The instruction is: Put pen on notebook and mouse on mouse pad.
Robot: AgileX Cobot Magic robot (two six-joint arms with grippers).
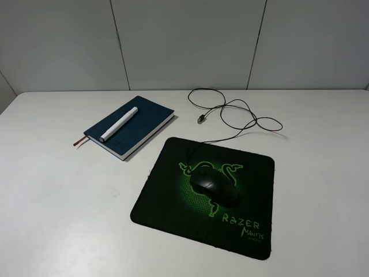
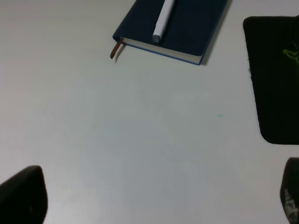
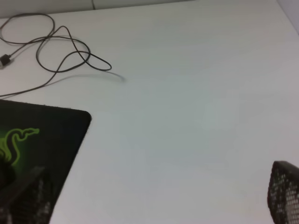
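The white pen [image 1: 119, 124] lies diagonally on the dark teal notebook [image 1: 143, 120] at the table's back left; both show again in the left wrist view, pen [image 2: 163, 19] on notebook [image 2: 191, 28]. The glossy black mouse [image 1: 214, 186] rests on the black mouse pad [image 1: 167, 193] over its green logo. Its thin cable [image 1: 242, 115] loops away behind the pad. My left gripper [image 2: 156, 189] hovers open over bare table in front of the notebook. My right gripper [image 3: 154, 191] is open too, beside the pad's [image 3: 56, 126] right edge. Neither gripper appears in the exterior high view.
The cable's plug [image 1: 200, 120] lies on the white table [image 1: 52, 202] between the notebook and the cable loops. The notebook's reddish-brown ribbon [image 1: 79, 141] trails off its near left corner. Grey wall panels stand behind the table.
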